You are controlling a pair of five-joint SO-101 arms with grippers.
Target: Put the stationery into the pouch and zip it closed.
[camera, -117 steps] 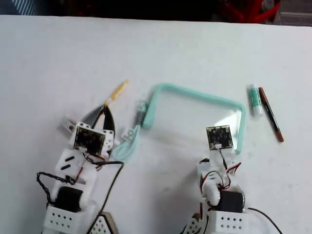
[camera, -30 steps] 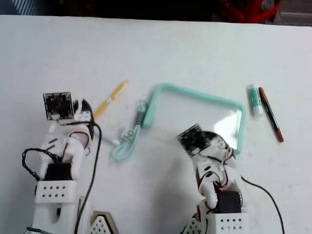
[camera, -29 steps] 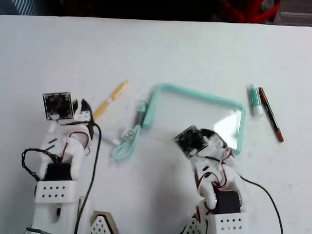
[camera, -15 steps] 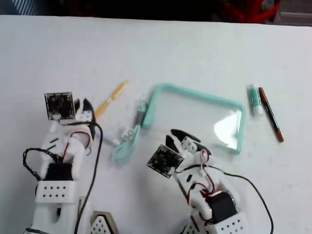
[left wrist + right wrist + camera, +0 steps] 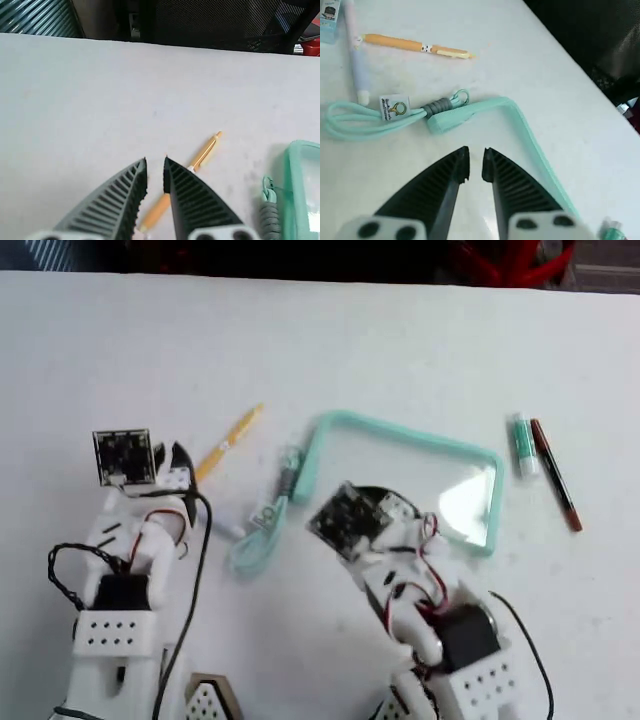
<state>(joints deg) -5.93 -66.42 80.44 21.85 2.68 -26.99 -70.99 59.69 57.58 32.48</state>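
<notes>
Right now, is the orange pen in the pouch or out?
Out. The orange pen lies on the table, apart from the teal pouch, off its cord end.

we see a white bench [image 5: 400, 340]. the pouch [image 5: 400, 433] has a mint-green rim and a clear, glossy face. its cord [image 5: 360, 119] is the same mint, bound in grey, with a white tag [image 5: 394, 106]. the yellow pen [image 5: 230, 440] leans toward orange, the red pen [image 5: 555, 475] is dark, and the glue stick [image 5: 522, 445] is green and white. the left tool [image 5: 155, 167] and the right tool [image 5: 475, 155] are dark grey and ribbed.
</notes>
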